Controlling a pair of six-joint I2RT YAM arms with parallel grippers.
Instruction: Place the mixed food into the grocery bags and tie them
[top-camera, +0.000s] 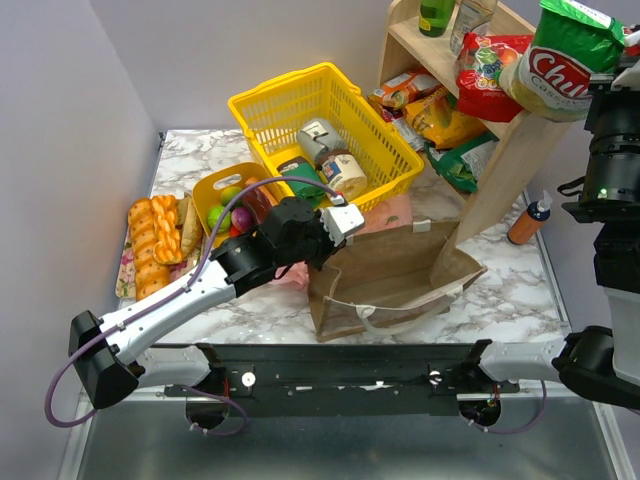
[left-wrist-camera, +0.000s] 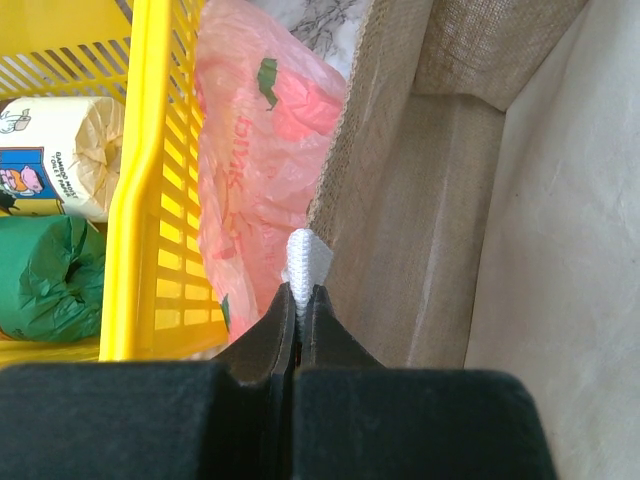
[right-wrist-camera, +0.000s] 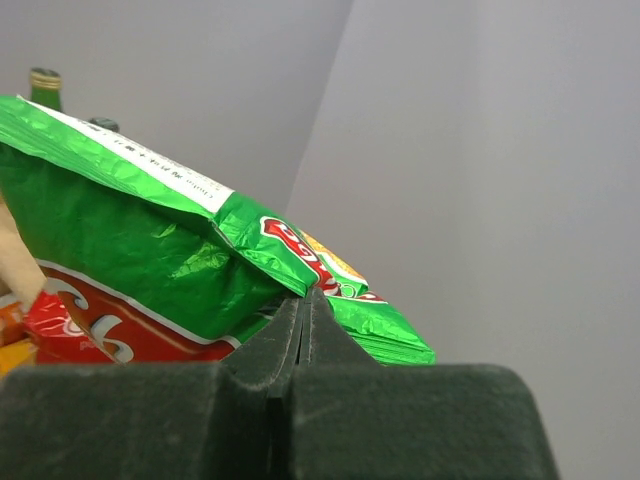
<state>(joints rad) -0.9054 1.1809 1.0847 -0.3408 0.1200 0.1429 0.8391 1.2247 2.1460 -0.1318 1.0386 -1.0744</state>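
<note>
Being clamped only at its edge by the right pincer (right-wrist-camera: 305, 298), the crisp packet (right-wrist-camera: 150, 235) could be dropped; the bag handle (left-wrist-camera: 306, 255) is clamped by the left pincer (left-wrist-camera: 300, 300)

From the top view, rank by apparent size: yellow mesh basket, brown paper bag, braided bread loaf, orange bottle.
1. yellow mesh basket and brown paper bag: look alike, not ranked.
2. braided bread loaf.
3. orange bottle.
</note>
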